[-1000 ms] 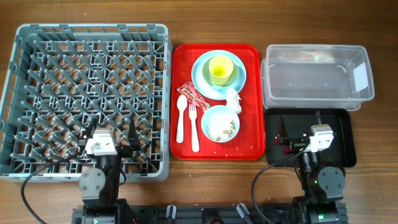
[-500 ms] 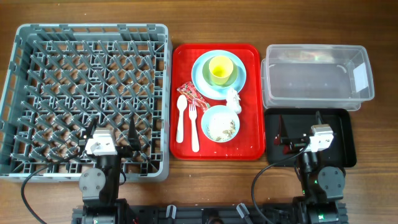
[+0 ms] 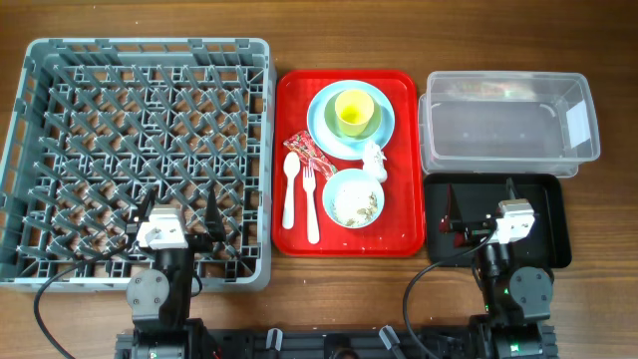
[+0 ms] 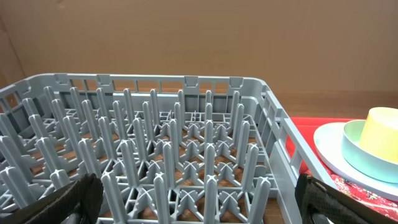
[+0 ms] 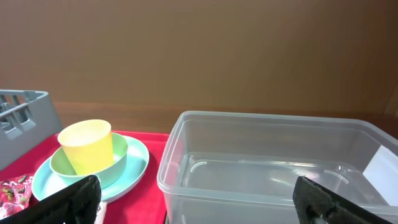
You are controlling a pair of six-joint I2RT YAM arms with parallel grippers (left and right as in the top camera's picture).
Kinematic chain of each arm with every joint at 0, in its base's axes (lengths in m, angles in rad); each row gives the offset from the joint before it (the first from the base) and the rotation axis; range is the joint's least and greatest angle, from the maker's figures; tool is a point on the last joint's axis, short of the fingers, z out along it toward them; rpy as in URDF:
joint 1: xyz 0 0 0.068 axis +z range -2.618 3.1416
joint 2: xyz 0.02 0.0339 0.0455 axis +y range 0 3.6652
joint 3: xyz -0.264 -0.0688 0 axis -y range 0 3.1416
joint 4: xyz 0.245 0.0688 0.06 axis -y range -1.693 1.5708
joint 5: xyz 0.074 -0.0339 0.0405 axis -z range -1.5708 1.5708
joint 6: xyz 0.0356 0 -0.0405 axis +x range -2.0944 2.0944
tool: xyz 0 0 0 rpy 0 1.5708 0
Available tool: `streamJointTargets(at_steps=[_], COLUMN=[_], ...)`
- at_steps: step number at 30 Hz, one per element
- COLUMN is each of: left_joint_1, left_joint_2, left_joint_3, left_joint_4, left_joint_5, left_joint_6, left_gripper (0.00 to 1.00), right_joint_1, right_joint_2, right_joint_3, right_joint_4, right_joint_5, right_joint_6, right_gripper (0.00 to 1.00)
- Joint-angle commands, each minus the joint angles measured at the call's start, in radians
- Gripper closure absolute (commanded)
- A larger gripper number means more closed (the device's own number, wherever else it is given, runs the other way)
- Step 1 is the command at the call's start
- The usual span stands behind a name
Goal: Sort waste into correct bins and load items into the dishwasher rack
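Note:
The grey rack (image 3: 140,48) fills the left. On the red serving tray (image 3: 399,221) lie the blue plate (image 3: 324,125) with a green bowl and yellow cup (image 3: 353,108), the red wrapper (image 3: 307,150), white tissue (image 3: 374,158), a bowl (image 3: 352,197) holding rice scraps, the spoon (image 3: 290,187) and fork (image 3: 310,199). The clear tub (image 3: 503,130) and black tray (image 3: 546,204) are on the right. My left gripper (image 3: 181,211) is open over the rack's near edge (image 4: 186,143). My right gripper (image 3: 479,204) is open over the black tray, facing the tub (image 5: 273,162).
The left wrist view shows the plate (image 4: 333,149) and cup (image 4: 380,132) beyond the rack's right wall. The right wrist view shows the cup (image 5: 87,144), plate (image 5: 138,163) and wrapper (image 5: 12,186) left of the tub. Bare wooden table surrounds everything.

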Motion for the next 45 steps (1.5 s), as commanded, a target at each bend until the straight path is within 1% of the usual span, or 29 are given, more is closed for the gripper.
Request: streamJointTargets(at_steps=[1, 36, 37, 38, 39, 41, 42, 44, 45], left_joint_1=[-0.005, -0.005, -0.005, -0.005, -0.005, -0.005, -0.005, -0.005, -0.005], left_joint_2=[-0.005, -0.005, -0.005, -0.005, -0.005, -0.005, -0.005, -0.005, -0.005], left_joint_3=[-0.005, -0.005, -0.006, -0.006, -0.005, -0.005, -0.005, -0.005, -0.005], left_joint_4=[-0.003, 0.0, 0.0, 0.002, 0.008, 0.026, 0.027, 0.027, 0.028], left_joint_5=[-0.009, -0.008, 0.013, 0.089, 0.133, 0.318, 0.356, 0.383, 0.385], left_joint_6=[-0.009, -0.01, -0.01, -0.011, -0.017, -0.178, -0.219, -0.272, -0.275], left_gripper=[0.0, 0.0, 0.0, 0.0, 0.0, 0.0, 0.0, 0.0, 0.0], right_joint_1=[0.003, 0.003, 0.003, 0.003, 0.003, 0.003, 0.003, 0.003, 0.003], right_joint_2=[0.003, 0.003, 0.003, 0.003, 0.003, 0.003, 0.003, 0.003, 0.003], right_joint_3=[-0.001, -0.001, -0.001, -0.001, -0.001, -0.001, -0.001, -0.001, -0.001], right_joint_4=[0.006, 0.006, 0.006, 0.006, 0.006, 0.006, 0.006, 0.006, 0.006], right_joint_5=[-0.009, -0.009, -0.009, -0.009, -0.009, -0.009, -0.009, -0.009, -0.009], right_joint_6=[-0.01, -0.01, -0.01, -0.01, -0.01, -0.01, -0.01, -0.01, -0.01], right_gripper=[0.0, 0.0, 0.0, 0.0, 0.0, 0.0, 0.0, 0.0, 0.0])
